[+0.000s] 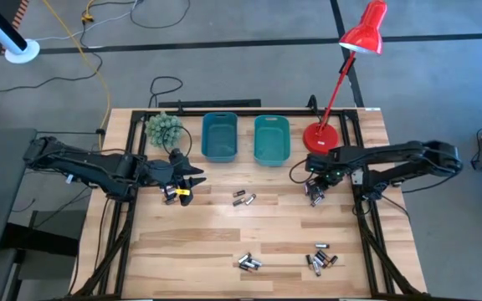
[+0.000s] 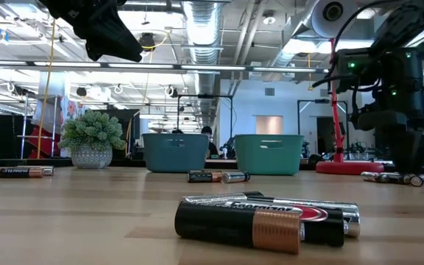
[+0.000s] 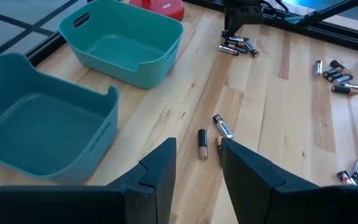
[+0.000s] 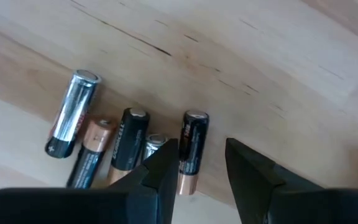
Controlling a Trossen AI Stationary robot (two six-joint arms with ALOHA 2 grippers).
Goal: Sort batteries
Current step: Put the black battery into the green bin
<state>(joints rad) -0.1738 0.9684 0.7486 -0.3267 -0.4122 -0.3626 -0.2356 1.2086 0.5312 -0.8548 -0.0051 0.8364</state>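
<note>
1. High view: the left gripper (image 1: 194,178) hangs over the table (image 1: 224,234) near the left bin (image 1: 219,137). The plant (image 1: 164,127) is behind it.
2. Its fingers (image 3: 160,174) stand apart with nothing between them, so it is released.
3. Three batteries (image 3: 202,143) lie on the wood just ahead of its fingertips, one dark with a copper end, one silver and one partly hidden by a finger. Both bins sit to one side ahead of it; the nearer one is the left bin, and the right bin (image 3: 126,37) lies beyond.
4. In the low view this gripper (image 2: 112,37) is raised well above the table. Batteries lie on the wood below it, near the plant pot.
5. The right gripper (image 1: 316,194) is down at the table, just in front of the red lamp (image 1: 325,136) and beside the right bin.
6. Right wrist view: its fingers (image 4: 160,168) are spread and clasp nothing.
7. A row of five batteries lies at its tips. A black one with a copper end (image 4: 191,152) lies just beside one finger, its end reaching into the gap. A silver end (image 4: 156,144), a black cell (image 4: 129,140), a copper-topped cell (image 4: 92,152) and a silver cell (image 4: 72,114) lie farther out on that side.
8. In the low view this gripper (image 2: 411,158) reaches almost to the wood, right over that row (image 2: 400,177).
9. Two more heaps of batteries lie well away from both grippers at the table's front, one (image 1: 249,262) near the middle and one (image 1: 320,259) to the right.
</note>
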